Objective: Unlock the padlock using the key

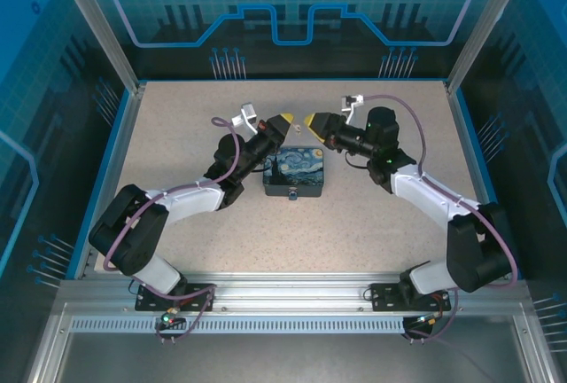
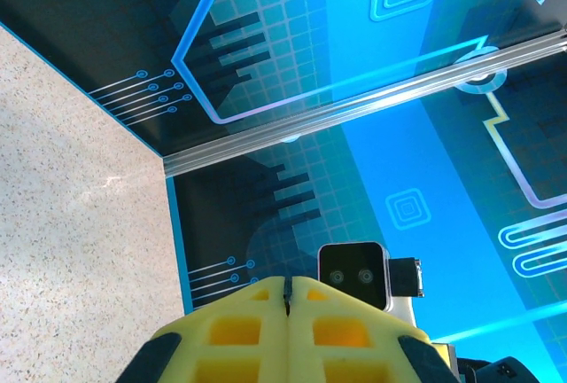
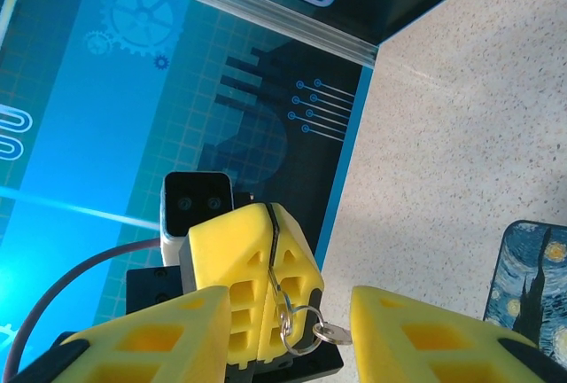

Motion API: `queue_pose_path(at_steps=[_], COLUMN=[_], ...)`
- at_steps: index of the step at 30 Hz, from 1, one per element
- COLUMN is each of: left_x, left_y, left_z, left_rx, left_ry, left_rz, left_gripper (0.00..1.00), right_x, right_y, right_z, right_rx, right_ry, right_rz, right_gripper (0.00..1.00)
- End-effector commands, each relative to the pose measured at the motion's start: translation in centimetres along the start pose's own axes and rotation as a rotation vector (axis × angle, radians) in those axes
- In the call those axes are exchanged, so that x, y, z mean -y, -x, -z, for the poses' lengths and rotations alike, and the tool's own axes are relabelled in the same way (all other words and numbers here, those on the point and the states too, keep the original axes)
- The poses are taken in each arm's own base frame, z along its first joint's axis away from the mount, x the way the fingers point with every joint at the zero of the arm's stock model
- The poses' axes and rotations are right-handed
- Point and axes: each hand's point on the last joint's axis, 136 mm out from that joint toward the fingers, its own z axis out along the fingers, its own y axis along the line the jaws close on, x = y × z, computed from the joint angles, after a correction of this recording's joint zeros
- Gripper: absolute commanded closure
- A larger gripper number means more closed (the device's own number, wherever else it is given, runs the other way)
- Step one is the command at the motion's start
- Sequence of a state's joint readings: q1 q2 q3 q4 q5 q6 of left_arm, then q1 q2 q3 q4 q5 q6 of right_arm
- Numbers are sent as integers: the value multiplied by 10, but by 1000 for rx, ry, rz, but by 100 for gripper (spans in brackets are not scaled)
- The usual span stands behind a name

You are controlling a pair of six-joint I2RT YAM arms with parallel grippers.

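One speckled bench [image 1: 177, 135] was recorded. Two arms were counted, left arm [image 1: 177, 201] and right arm [image 1: 425, 192], both reached toward the bench centre.

One box [image 1: 297, 173] was found lying flat near the centre, printed face up, touched by neither tool.

Two tools were noted just beyond it: left tool [image 1: 282, 122] at the box's 11 o'clock and right tool [image 1: 314, 122] at its 1 o'clock, with their tips facing, near but apart. The left tool was pressed together, apparently pinching one wire ring [image 3: 297, 328]. One key [image 3: 335, 334] was seen hung at the ring's 3 o'clock. The right tool was spread, with nothing gripped.

The box was judged rigid and fairly heavy, its face probably slick, and best taken across its dark sides. The key was judged light, thin and free to swing, and best pinched flat on its head.
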State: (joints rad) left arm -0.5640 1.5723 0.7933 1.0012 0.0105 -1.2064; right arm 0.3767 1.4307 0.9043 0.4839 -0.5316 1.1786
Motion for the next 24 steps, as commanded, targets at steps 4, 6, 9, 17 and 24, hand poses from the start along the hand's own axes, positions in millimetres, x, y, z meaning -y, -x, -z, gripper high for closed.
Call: queue_pose_path(at_steps=[4,6,9,17,24], left_x=[12,12,12,11,8], left_y=[3,3,3,2,0], left_z=[-2,-2,-2,-4,-3], left_rx=[32,35,38,38,38], left_ry=[-47,-47,-47,-48,-45], left_rz=[-1,-1,-2,-1,2], left_gripper=[100,100,100,100,100], right_x=[-16,-16,-15,-12,-14], right_y=[-9,-12,-17,-19,-14], right_z=[-16,-17,-17,-17,-18], right_rx=[-27,-35,-40,-40,-34], right_ry=[45,46,45,39,40], right_rz=[24,23,21,16,20], right_gripper=[61,63,64,70,75])
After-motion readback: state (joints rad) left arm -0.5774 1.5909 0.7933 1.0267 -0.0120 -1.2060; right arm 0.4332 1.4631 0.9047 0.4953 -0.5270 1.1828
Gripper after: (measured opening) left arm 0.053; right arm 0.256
